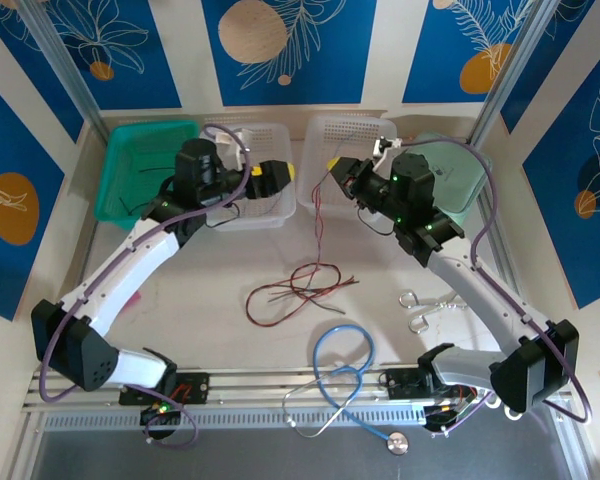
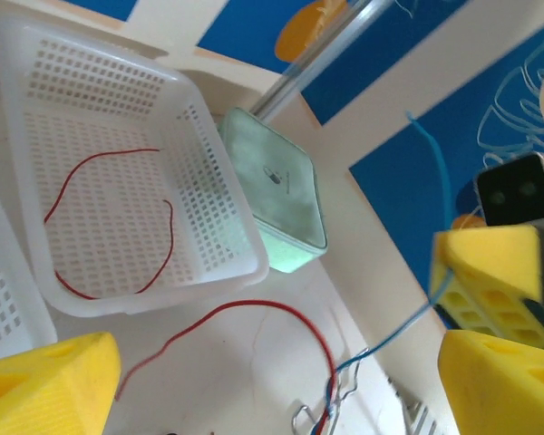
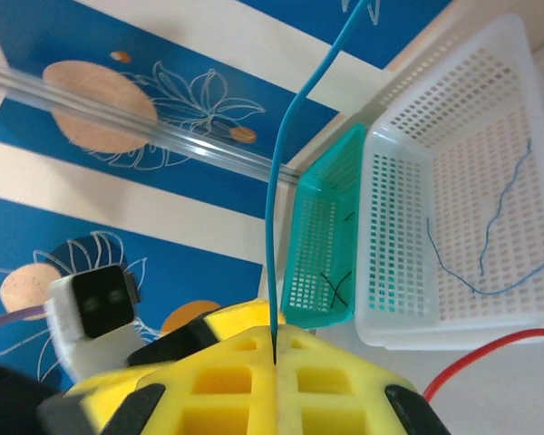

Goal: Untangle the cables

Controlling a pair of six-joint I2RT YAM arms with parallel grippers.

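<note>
Cables [image 1: 305, 283] on white table [image 1: 215, 270], blue-patterned walls [image 1: 140, 45]

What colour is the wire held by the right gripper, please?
The wire is blue, seen best in the right wrist view.
</note>
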